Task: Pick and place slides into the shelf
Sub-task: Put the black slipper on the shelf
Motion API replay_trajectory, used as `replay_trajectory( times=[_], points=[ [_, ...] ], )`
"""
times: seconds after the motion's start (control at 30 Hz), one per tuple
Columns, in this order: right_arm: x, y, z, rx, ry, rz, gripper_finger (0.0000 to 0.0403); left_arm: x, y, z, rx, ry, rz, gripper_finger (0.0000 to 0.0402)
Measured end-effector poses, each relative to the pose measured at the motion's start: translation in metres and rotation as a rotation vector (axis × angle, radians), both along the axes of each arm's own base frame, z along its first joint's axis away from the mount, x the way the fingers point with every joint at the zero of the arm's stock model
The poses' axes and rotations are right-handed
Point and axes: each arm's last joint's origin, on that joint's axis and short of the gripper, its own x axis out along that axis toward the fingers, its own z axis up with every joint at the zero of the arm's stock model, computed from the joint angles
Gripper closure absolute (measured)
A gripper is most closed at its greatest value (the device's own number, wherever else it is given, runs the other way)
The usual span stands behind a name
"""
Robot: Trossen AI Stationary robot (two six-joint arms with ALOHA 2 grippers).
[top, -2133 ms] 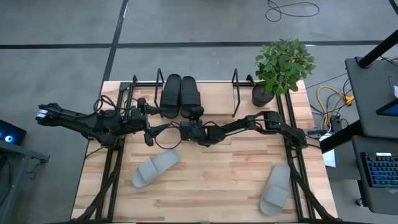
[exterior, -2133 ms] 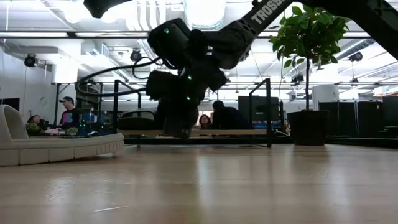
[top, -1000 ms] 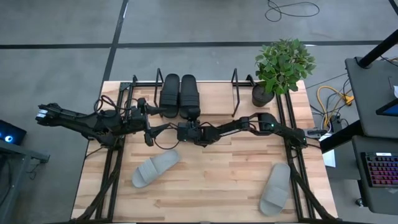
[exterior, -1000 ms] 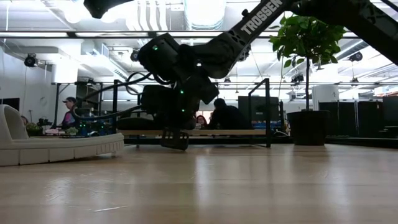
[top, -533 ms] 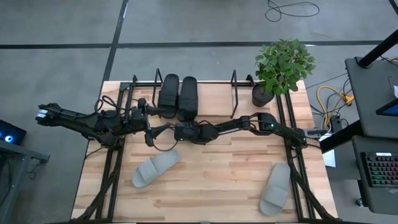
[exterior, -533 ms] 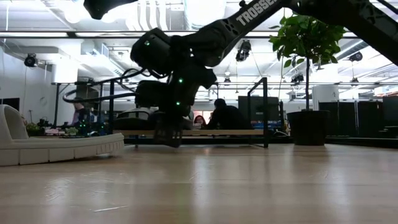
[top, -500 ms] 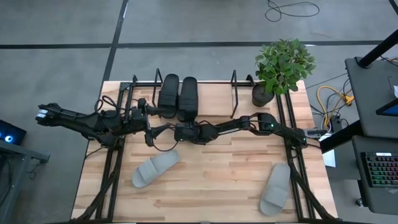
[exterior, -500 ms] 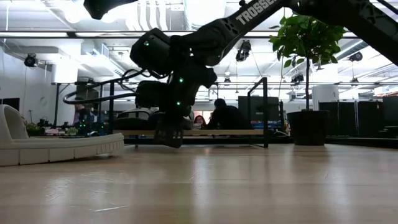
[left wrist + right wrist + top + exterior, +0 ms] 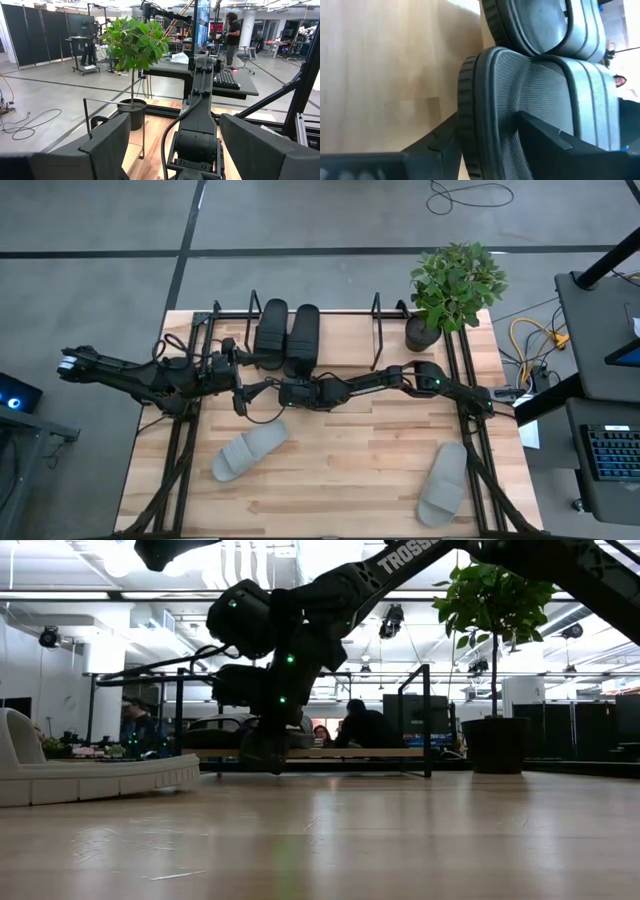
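Right gripper straddles the second dark slide's toe end on the shelf, jaws spread (grip unclear). Snagging the toe end on withdrawal could drag it off.

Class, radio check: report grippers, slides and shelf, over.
Right gripper at the second dark slide on shelf, jaws astride it. Left gripper open, idle. Two grey slides still on table.
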Motion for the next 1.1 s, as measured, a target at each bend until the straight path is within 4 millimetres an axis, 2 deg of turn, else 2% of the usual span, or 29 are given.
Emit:
replay_trajectory(
  times=[0.43, 0.8, 1.1],
  points=[
    [-0.001, 0.001, 0.009, 0.091, 0.027, -0.016, 0.0193, 0.0, 0.0, -0.001, 0.002, 0.008, 0.0, 0.0109],
    [0.001, 0.003, 0.026, 0.156, 0.027, -0.02, 0.0191, 0.0, 0.0, -0.002, 0.004, 0.021, 0.0, 0.0109],
    [0.002, 0.002, 0.033, 0.243, 0.023, -0.005, 0.019, 0.0, 0.0, -0.002, 0.003, 0.022, 0.0, 0.0109]
  ],
)
